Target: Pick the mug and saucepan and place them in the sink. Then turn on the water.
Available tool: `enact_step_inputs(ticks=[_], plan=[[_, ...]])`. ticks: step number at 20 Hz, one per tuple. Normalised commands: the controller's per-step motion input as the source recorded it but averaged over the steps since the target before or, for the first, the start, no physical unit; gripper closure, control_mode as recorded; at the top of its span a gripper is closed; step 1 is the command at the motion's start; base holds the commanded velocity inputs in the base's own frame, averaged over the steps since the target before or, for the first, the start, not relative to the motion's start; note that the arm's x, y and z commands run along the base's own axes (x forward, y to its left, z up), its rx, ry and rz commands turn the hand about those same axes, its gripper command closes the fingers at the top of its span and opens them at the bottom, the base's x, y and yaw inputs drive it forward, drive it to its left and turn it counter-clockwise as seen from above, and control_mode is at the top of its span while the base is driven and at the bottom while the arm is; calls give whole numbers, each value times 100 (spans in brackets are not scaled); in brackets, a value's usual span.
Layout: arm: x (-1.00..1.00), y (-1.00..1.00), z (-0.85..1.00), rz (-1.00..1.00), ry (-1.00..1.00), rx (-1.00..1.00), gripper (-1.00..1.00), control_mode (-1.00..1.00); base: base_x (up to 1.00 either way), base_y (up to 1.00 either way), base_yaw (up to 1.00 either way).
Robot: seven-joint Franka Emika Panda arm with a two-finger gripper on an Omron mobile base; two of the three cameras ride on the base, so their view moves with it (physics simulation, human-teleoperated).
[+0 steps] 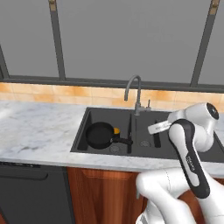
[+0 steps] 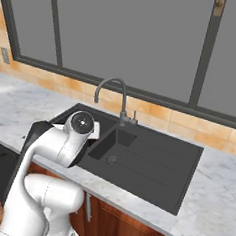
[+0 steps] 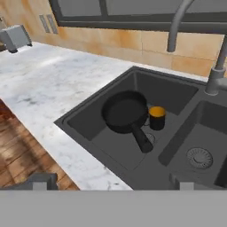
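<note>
The end effector (image 3: 108, 181) hangs open above the dark rectangular sink (image 3: 84, 117). Inside its left basin lies the round matte-black saucepan (image 3: 125, 112), handle pointing toward the central divider, the small orange-topped mug (image 3: 157, 117) touching its rim.

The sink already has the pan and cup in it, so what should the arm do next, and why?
Probably reach toward the tap to start the water. The saucepan and mug both sit in the sink, the fingers are open and empty, and no stream runs from the spout.
</note>
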Motion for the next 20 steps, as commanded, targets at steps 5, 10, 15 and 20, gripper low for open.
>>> enact_step_inputs(ticks=[5, 10, 15, 20], plan=[[0, 0, 0, -25, 1, 3, -100, -100, 0, 0, 0], [0, -13, 0, -23, 3, 7, -100, -100, 0, 0, 0], [0, -39, 0, -8, 0, 15, -100, -100, 0, 0, 0], [0, -34, 0, -8, 2, 17, -100, -100, 0, 0, 0]])
